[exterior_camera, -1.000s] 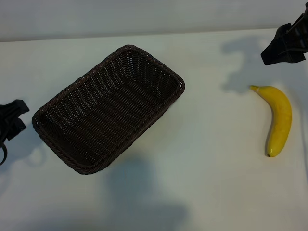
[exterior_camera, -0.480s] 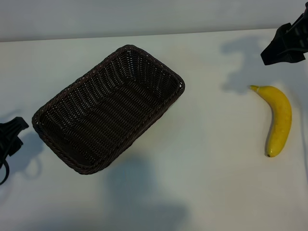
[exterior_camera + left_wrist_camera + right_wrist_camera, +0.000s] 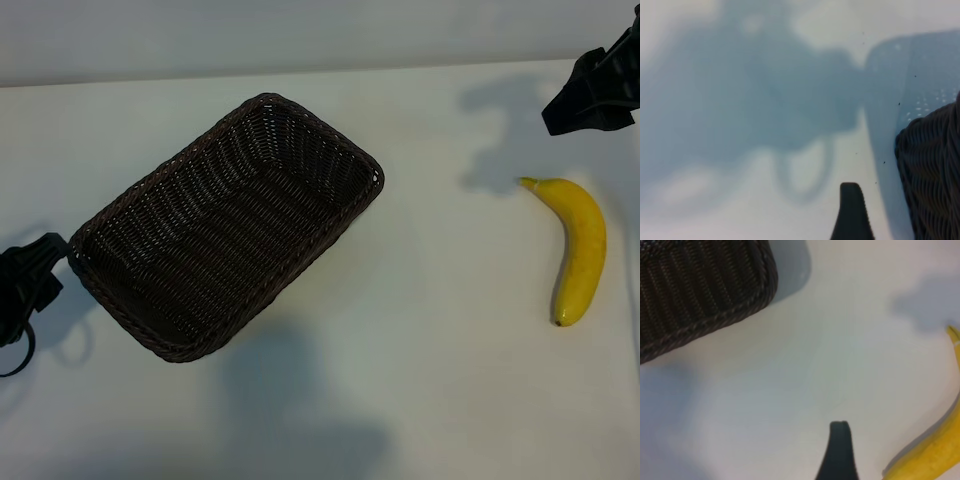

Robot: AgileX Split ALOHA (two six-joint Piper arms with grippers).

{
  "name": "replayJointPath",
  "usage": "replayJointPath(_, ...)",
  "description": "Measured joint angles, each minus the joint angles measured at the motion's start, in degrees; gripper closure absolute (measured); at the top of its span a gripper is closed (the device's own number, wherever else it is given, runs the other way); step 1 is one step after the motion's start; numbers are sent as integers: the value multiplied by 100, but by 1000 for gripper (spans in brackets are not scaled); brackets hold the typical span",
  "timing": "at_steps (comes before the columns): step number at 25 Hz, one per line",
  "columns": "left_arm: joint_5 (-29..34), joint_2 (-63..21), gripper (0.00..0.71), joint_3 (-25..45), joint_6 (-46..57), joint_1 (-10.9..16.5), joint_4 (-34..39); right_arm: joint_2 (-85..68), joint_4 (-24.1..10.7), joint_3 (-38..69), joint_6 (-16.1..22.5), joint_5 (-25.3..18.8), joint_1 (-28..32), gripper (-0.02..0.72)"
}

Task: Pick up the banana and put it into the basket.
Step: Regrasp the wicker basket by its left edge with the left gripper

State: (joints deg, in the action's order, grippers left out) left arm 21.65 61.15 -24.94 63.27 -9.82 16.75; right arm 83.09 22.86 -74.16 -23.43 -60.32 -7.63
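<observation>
At far right of the frame the banana [image 3: 580, 250] lies on the white tabletop [image 3: 440, 340], well apart from the basket [image 3: 225, 225]; the right pincer [image 3: 590, 95], gaping and empty high above the table, should straddle the banana's middle crosswise, while the left pincer [image 3: 25, 290], also gaping, waits beside the basket.

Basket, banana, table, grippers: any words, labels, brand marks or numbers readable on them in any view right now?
None readable in any view.
The basket shows plain dark weave, no tag.
The banana shows bare yellow skin, no sticker on the side in view.
The table is plain white, unmarked.
The left gripper and the right gripper are plain black, no lettering.
</observation>
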Motion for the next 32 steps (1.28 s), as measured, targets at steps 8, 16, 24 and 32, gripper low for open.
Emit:
replayJointPath(8,-488,203,165,0,151,0,-304,0,0,0,0,0,0,109)
replayJointPath(16,-650,464,164,0,155,0,-575,0,0,0,-2,5,0,109)
replayJointPath(24,-818,873,164,0,155,0,-673,0,0,0,-14,5,0,109)
replayJointPath(32,-1622,1380,164,-29,155,0,-918,0,0,0,-20,-1,0,109)
